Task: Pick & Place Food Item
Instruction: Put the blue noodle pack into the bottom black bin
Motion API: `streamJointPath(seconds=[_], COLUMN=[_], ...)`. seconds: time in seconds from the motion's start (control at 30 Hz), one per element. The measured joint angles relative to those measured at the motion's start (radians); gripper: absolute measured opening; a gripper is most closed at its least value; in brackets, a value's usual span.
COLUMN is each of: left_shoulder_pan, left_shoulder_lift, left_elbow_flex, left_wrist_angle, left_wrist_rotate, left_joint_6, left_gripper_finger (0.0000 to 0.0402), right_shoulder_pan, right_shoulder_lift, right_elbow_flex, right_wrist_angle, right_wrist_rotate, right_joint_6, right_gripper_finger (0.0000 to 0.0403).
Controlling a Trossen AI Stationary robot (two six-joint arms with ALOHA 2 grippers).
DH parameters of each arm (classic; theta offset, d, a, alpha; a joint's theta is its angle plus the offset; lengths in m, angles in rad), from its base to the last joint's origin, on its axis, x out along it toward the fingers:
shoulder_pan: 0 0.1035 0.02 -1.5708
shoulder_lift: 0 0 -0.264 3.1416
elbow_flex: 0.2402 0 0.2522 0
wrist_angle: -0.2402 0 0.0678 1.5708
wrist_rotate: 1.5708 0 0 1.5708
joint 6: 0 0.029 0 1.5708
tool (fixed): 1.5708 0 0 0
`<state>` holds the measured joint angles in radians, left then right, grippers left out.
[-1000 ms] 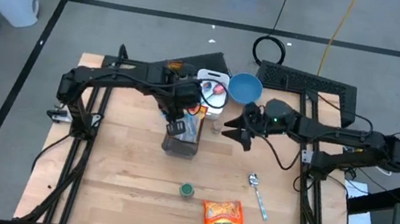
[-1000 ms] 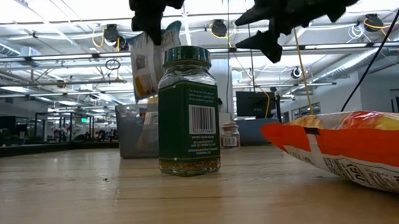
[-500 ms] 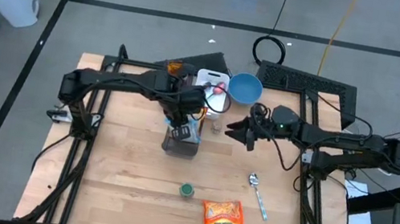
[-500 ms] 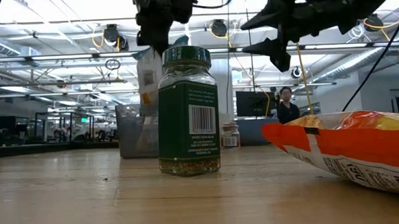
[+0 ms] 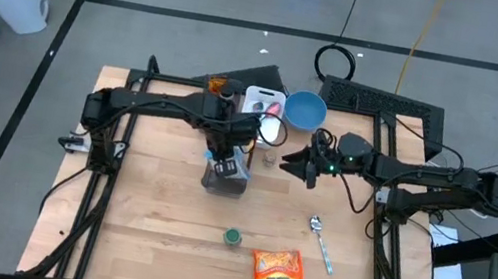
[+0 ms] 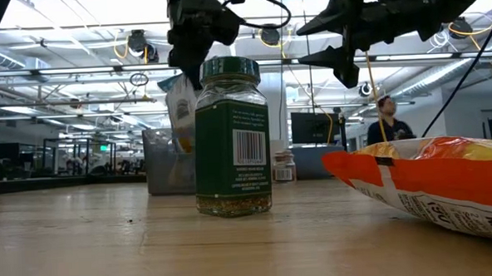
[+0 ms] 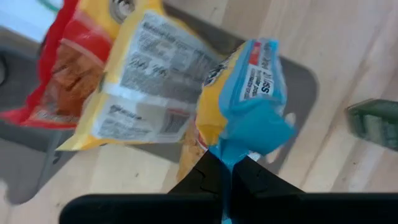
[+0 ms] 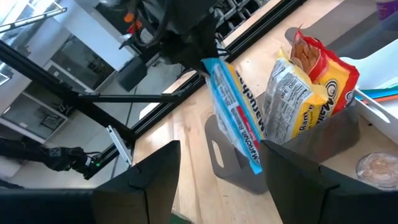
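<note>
blue and yellow snack packet [image 7: 245,99] is pinched at its top edge by the closed left gripper [image 7: 227,177] and hung with its long axis vertical, directly above the grey bin [image 5: 225,180] near the table's centre; a yellow and red packet [image 8: 311,93] is already stood inside that bin. the right gripper [image 5: 297,165] is held at about three o'clock from the bin, jaws parted and empty, so the left arm is judged the nearer. the wooden table [image 5: 144,223] also carries a green-lidded jar [image 6: 232,139], an orange chip bag [image 5: 276,271] and a spoon [image 5: 320,243] toward five o'clock.
</note>
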<state>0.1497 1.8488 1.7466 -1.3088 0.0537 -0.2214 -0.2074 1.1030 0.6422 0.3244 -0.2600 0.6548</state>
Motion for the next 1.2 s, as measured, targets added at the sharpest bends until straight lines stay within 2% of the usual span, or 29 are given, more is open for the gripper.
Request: streamJointPath(seconds=[0.53,0.83,1.2], left_shoulder_pan=[0.008,0.008,0.013], left_shoulder_lift=[0.0,0.0,0.0], left_elbow_flex=[0.0,0.001,0.002], left_wrist_angle=[-0.028,-0.032,0.054], left_wrist_rotate=[-0.01,-0.055,-0.055], left_joint_6=[0.006,0.004,0.006], left_gripper_finger=[0.0005,0.0004,0.0009], right_shoulder_pan=[0.0,0.0,0.0], right_shoulder_lift=[0.0,0.0,0.0], right_elbow_flex=[0.0,0.001,0.001], right_wrist_angle=[0.0,-0.002,-0.002], right_wrist_rotate=[0.003,0.005,0.028], right_joint_6=[-0.011,-0.016,-0.02], right_gripper_finger=[0.0212,0.0212,0.0212])
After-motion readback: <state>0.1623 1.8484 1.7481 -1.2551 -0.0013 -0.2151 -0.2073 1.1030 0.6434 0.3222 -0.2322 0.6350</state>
